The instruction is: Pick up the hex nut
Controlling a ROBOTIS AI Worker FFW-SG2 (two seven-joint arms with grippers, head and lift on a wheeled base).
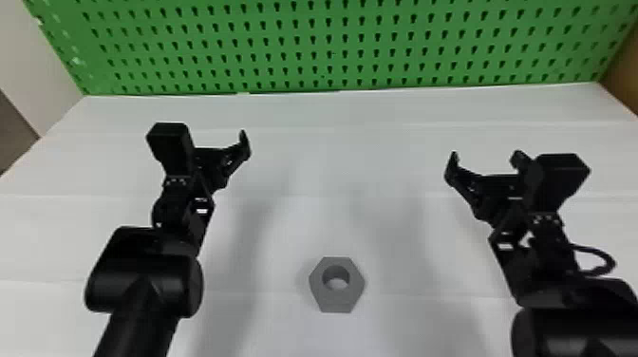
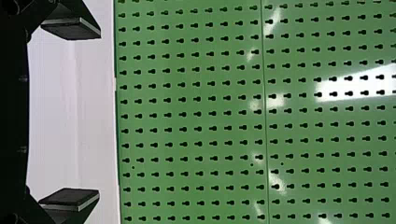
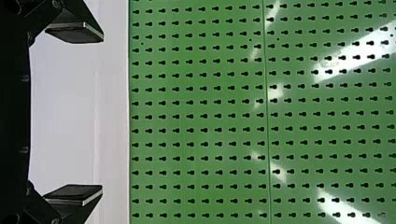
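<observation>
Well, there's generous room around the hex nut, lying flat on the white surface between the two arms, its hole facing up. The left gripper and right gripper sit well apart, farther forward than the nut, each with its jaws spread wide and nothing between them. The surface's far edge meets a green pegboard, with a brown side panel at the right-hand corner. The nut is plain matte grey, six-sided with a round bore; faint creases cross the white, while glossy glare streaks the board's rows of keyhole slots.
</observation>
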